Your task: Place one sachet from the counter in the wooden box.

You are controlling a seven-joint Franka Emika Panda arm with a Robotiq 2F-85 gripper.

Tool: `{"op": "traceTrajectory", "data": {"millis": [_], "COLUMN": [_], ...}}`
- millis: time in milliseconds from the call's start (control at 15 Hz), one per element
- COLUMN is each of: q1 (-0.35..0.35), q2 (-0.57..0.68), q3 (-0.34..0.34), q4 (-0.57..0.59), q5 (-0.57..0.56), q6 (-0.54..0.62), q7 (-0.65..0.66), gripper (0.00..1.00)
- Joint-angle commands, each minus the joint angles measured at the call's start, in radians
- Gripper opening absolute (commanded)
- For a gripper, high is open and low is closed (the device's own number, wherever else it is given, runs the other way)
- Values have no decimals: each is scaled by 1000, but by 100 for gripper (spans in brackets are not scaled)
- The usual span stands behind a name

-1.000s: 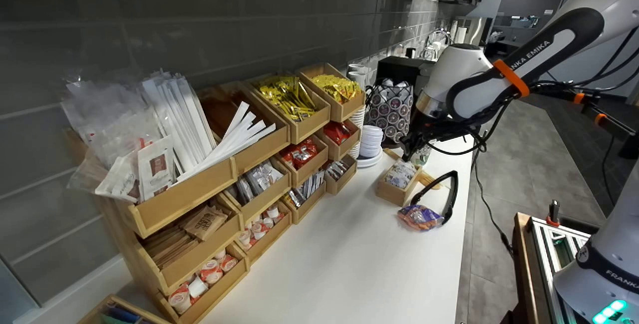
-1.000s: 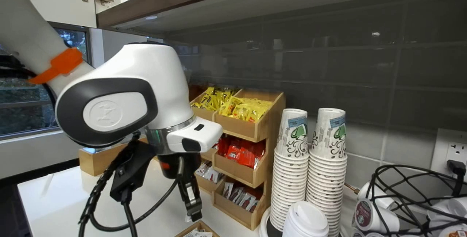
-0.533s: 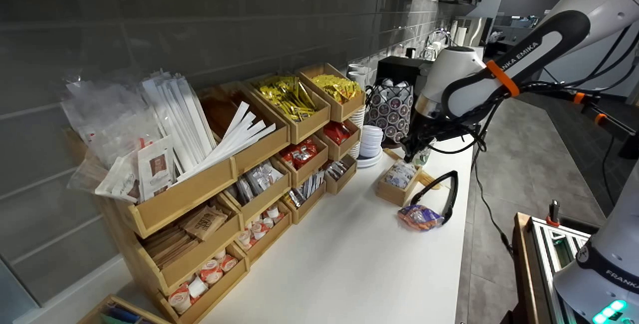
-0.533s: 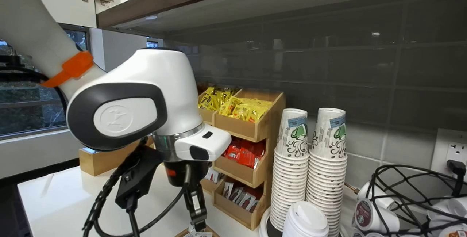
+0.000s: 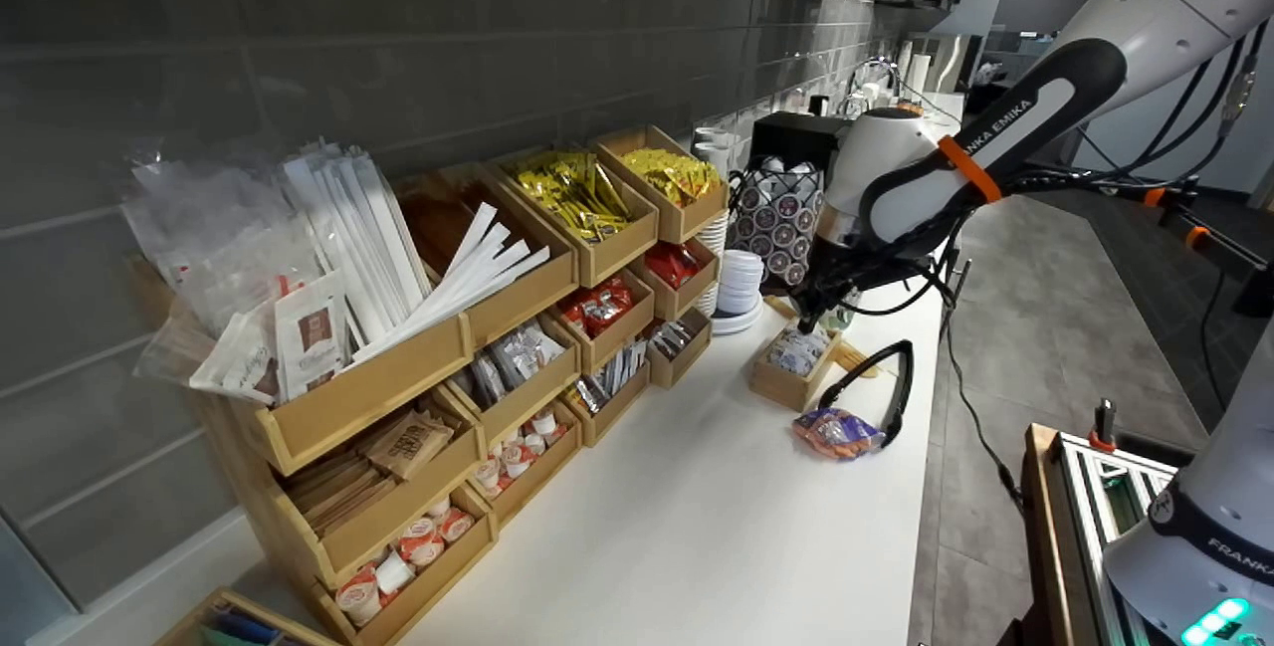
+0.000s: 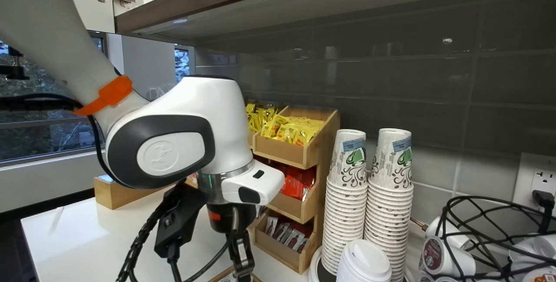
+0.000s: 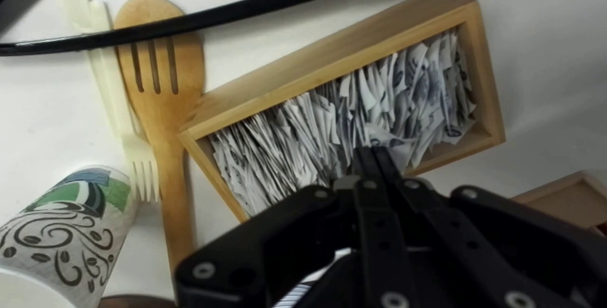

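Note:
My gripper (image 7: 372, 152) is shut, fingers pointing down, over the small open wooden box (image 7: 313, 63) full of upright white sachets. A white sachet with blue print (image 7: 397, 149) sticks out sideways from the fingertips; the part between the fingers is hidden. The tips are at about the height of the packed sachets; whether they touch is unclear. In an exterior view the gripper (image 5: 808, 323) stands over the same box (image 5: 781, 385). In an exterior view the gripper (image 6: 244, 273) is cut by the bottom edge. The tiered wooden rack (image 5: 373, 377) stands along the wall.
Beside the small box lie a slotted wooden spoon (image 7: 163, 118), a pale fork (image 7: 142, 163) and a paper cup (image 7: 76, 222). A black curved handle (image 5: 904, 377) and a purple-orange packet (image 5: 838, 434) lie nearby. Cup stacks (image 6: 346, 212) stand behind, by the rack.
The arm has moved down and toward the wall side, bringing the shut gripper lower over the small wooden box. The box, rack and other objects have not moved.

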Motion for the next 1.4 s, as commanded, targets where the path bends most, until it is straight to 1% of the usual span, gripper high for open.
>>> {"op": "traceTrajectory", "data": {"millis": [0, 600, 667, 933, 1000, 1067, 1133, 1267, 1333], "q1": [27, 59, 62, 68, 69, 70, 71, 73, 74], "q2": [44, 88, 90, 80, 75, 71, 64, 51, 44], "q3": [-13, -7, -7, -5, -4, -3, -3, -3, -3], "q4": [33, 45, 46, 42, 40, 40, 38, 36, 34], "q5": [21, 45, 46, 69, 76, 84, 90, 100, 103], "q6": [-13, 2, 2, 10, 11, 11, 11, 10, 10], "q7": [-13, -26, -25, -39, -45, -50, -55, -60, -62], "gripper": [1, 1, 20, 48, 57, 64, 73, 86, 95]}}
